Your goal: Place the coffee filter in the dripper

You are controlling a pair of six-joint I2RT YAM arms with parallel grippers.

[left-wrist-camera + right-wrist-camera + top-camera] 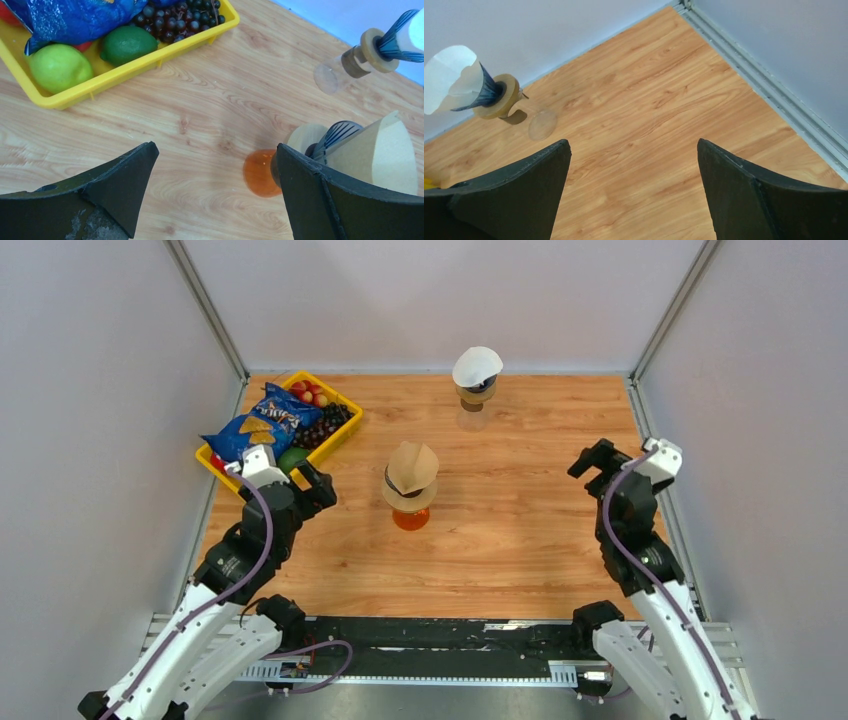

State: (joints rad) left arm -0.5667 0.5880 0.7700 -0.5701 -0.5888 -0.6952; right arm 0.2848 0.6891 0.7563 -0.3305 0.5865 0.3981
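While both arms move over the near half of the wooden table, the left gripper is there with its jaws spread wide and nothing between them, just beside a yellow tray of fruit topped by a blue snack bag. The right gripper is likewise fully spread and empty-handed, well apart from everything at the table's right side. Between the two, at mid-table, a brown coffee filter sits point-down in a dark ribbed dripper on an orange-based stand, its paper rim rising above the cone with a slight lean. Farther back, near the rear wall, a white filter rests the same way in a second dripper on a clear stand. With paper seated in both cones and no loose filter in view, the placement appears done. Whether the brown paper is pressed fully home cannot be told from here.
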